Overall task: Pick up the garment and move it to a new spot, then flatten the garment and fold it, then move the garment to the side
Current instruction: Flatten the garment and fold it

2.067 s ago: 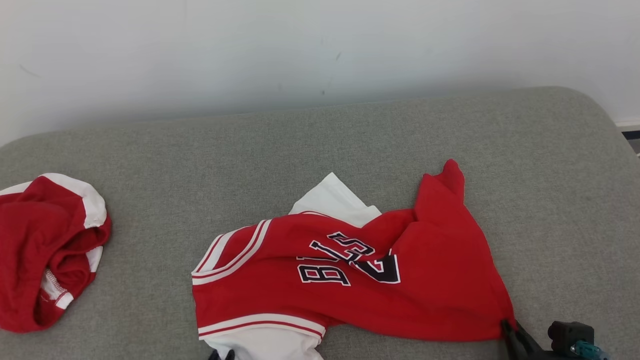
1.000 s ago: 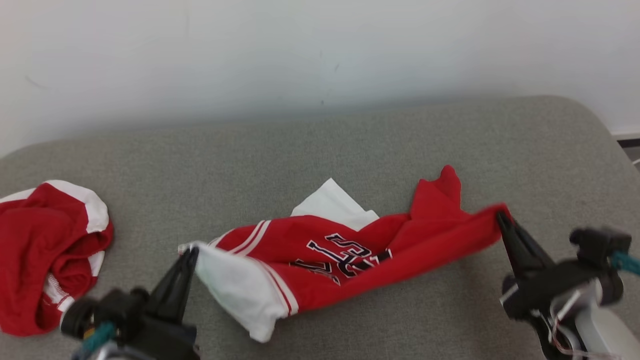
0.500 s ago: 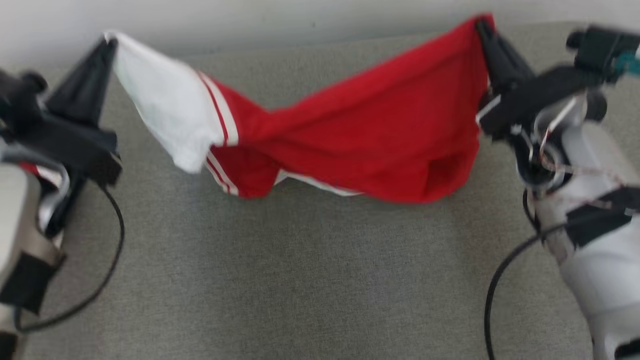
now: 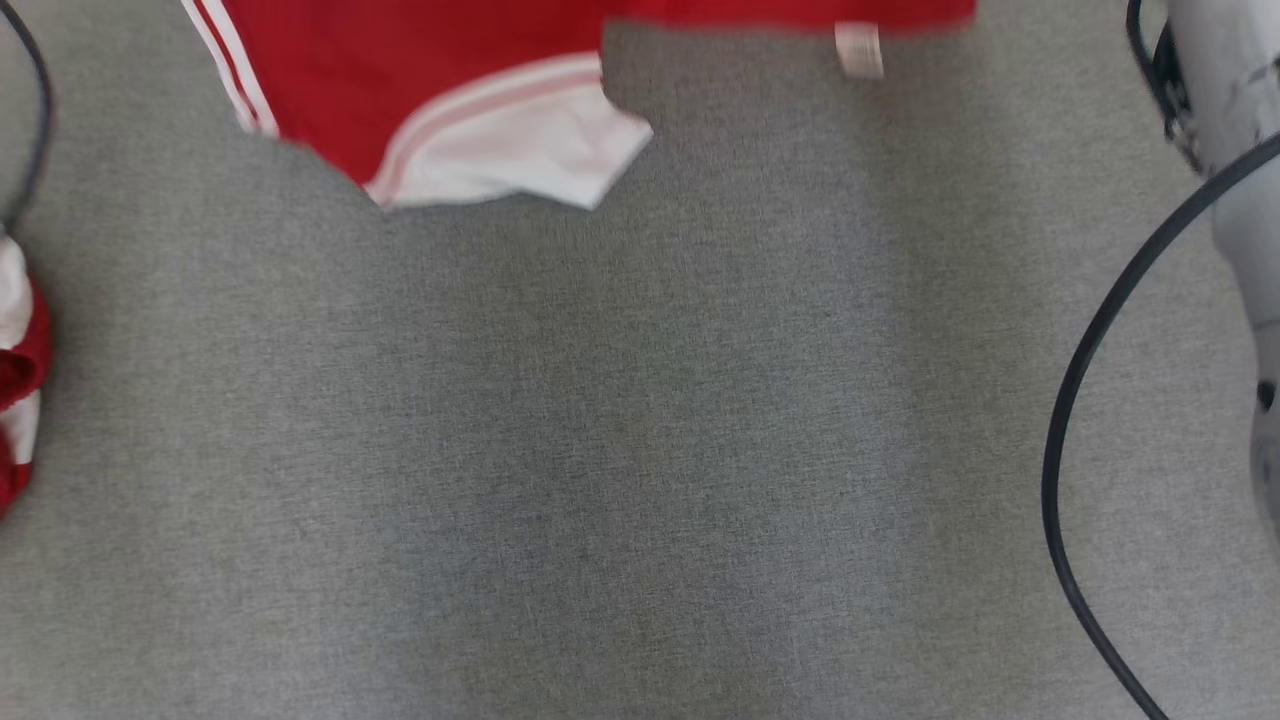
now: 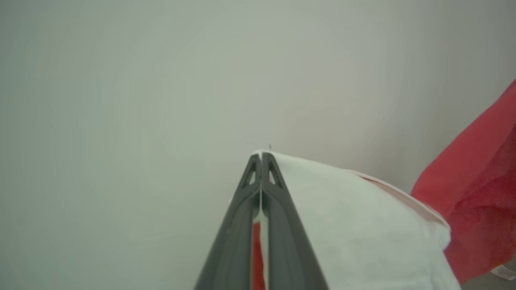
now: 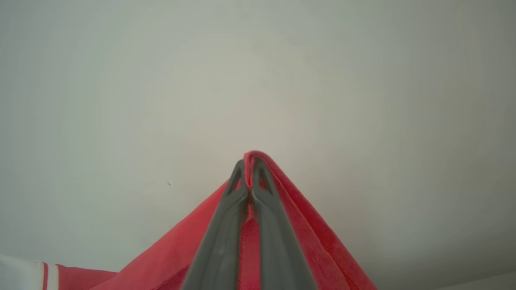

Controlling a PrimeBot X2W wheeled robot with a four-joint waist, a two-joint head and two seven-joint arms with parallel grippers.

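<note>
The garment (image 4: 420,90) is a red jersey with white sleeves and red-white stripes. It hangs in the air; its lower part dangles into the top of the head view above the grey cushion (image 4: 640,450). In the left wrist view my left gripper (image 5: 261,158) is shut on a white sleeve edge of the garment (image 5: 363,225), with red cloth hanging to the right. In the right wrist view my right gripper (image 6: 248,163) is shut on a red fold of the garment (image 6: 306,237), which drapes down both sides of the fingers. Both grippers point toward the pale wall.
A second red and white garment (image 4: 15,380) lies at the cushion's left edge. My pale right forearm (image 4: 1230,110) and its black cable (image 4: 1080,400) cross the right side of the head view. Another cable (image 4: 35,110) shows at the upper left.
Both grippers have lifted the garment off the cushion and higher, out past the top of the head view. The head camera has tilted down, so the cushion has shifted in the picture.
</note>
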